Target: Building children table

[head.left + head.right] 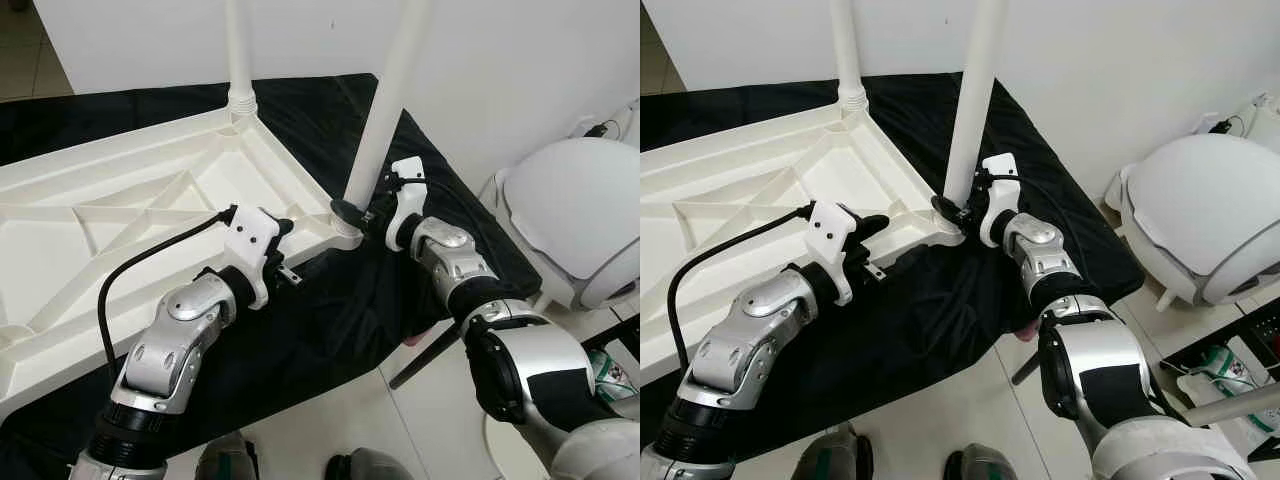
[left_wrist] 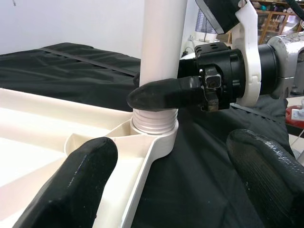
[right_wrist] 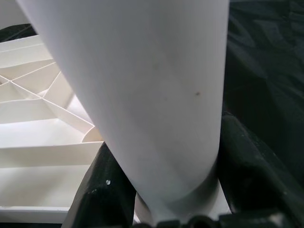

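Your white plastic tabletop point(image 1: 120, 215) lies upside down, ribs up, on a black cloth point(image 1: 330, 310) draped over whatever carries it; that support is hidden entirely, apart from a dark leg point(image 1: 425, 357) poking out under the cloth's near right edge. The tabletop's left part runs out of the head views.

Two white legs stand in corner sockets. The far leg point(image 1: 238, 55) rises from the far right corner, and the near leg point(image 1: 385, 105) from the near right corner, leaning slightly right. Both are cut off at the top, so you cannot see their ends.

Your right gripper point(image 1: 352, 212) is clamped on the near leg just above its socket point(image 2: 154, 128). In the left wrist view one black finger point(image 2: 164, 94) lies across the front of the leg, right over the ribbed collar; the other finger is hidden behind the leg. In the right wrist view the leg point(image 3: 142, 95) sits between both fingers, so close that the thread and socket are barely made out.

Your left gripper point(image 1: 290, 250) hovers at the tabletop's near edge, just left of that corner, fingers spread and holding nothing. Its fingertips point(image 2: 78, 185) are sharp in its own wrist view, one over the tabletop rim, the other over the cloth.

To the right, beside the wall, stands a white domed object point(image 1: 580, 215), partly out of the picture.
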`<state>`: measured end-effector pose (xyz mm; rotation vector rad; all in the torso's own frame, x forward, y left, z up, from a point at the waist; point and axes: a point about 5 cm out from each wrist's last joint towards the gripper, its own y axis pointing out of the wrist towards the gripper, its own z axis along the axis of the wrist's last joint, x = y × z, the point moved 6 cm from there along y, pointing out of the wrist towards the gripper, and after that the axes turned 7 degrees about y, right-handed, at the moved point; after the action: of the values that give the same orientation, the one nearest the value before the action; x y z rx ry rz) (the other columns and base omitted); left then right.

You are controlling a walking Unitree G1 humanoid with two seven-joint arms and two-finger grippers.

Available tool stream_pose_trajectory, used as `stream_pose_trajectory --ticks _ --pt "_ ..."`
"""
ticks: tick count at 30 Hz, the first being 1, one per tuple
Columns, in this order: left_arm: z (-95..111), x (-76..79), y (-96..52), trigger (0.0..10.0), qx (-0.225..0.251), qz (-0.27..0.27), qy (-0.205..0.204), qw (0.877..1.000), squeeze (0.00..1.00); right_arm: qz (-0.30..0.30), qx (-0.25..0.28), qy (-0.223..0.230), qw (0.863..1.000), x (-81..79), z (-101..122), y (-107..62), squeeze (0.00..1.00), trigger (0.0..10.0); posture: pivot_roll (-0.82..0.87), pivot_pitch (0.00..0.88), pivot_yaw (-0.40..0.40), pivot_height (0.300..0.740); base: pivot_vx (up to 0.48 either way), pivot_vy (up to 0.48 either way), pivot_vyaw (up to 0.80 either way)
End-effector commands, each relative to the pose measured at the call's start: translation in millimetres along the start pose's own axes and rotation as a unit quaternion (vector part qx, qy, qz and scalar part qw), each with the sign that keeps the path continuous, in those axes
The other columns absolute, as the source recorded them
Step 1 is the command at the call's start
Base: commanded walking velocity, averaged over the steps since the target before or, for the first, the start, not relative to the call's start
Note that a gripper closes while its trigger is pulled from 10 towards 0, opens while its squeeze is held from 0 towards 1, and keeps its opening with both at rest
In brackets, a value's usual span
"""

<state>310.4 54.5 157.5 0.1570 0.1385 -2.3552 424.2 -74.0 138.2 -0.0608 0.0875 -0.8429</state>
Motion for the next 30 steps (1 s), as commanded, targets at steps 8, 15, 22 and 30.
stream_pose_trajectory --ticks 8,15,22,30 --pt "-3 2.7 -1.1 10.0 -0.007 0.003 -0.007 1.000 0.00 0.010 0.001 0.011 1.000 1.2 -12 -10.7 0.00 7.3 0.03 0.009 -0.069 0.740 0.000 0.000 0.00" --pt "-4 4.4 -1.5 10.0 -0.009 -0.001 -0.009 1.000 0.00 -0.011 0.021 0.022 0.999 0.3 -10 -11.6 0.00 10.0 0.02 0.019 -0.061 0.740 0.000 0.000 0.00" --pt "-4 4.4 -1.5 10.0 -0.009 -0.001 -0.009 1.000 0.00 -0.011 0.021 0.022 0.999 0.3 -10 -11.6 0.00 10.0 0.02 0.019 -0.061 0.740 0.000 0.000 0.00" --pt "-3 4.3 -1.7 10.0 -0.011 -0.006 -0.006 1.000 0.00 -0.265 0.074 0.107 0.955 13.8 -18 -8.6 0.00 10.0 0.02 0.002 -0.055 0.740 0.000 0.000 0.00"
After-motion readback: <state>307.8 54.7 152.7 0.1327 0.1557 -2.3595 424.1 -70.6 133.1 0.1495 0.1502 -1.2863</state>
